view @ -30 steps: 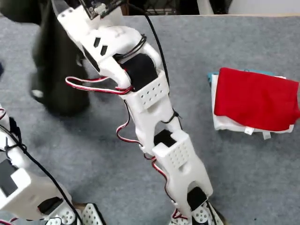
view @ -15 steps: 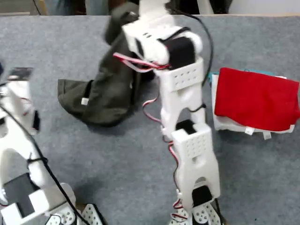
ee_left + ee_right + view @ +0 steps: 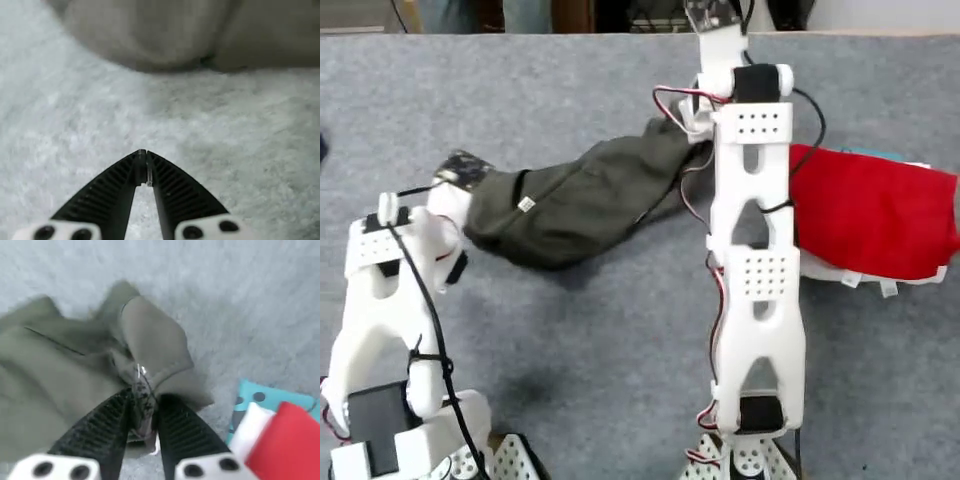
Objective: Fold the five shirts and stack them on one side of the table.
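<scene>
A dark olive shirt (image 3: 575, 200) lies crumpled and stretched across the middle of the grey table. My right gripper (image 3: 143, 412) is shut on a fold of the olive shirt (image 3: 150, 345) at the end nearest the stack. My right arm (image 3: 752, 200) reaches up the table's centre. My left gripper (image 3: 142, 167) is shut with nothing in it, just above the carpet, close to the olive shirt (image 3: 165, 35). My left arm (image 3: 390, 290) stands at the shirt's other end. A folded red shirt (image 3: 870, 215) tops a stack at the right side.
Under the red shirt lie a white shirt (image 3: 820, 268) and a teal dotted one (image 3: 260, 400). The grey carpeted table (image 3: 570, 360) has free room in front of the olive shirt. Both arm bases stand at the near edge.
My right arm has swung from the far left to the centre, dragging the olive shirt rightward and spreading it out low. My left arm has come forward to the shirt's left end.
</scene>
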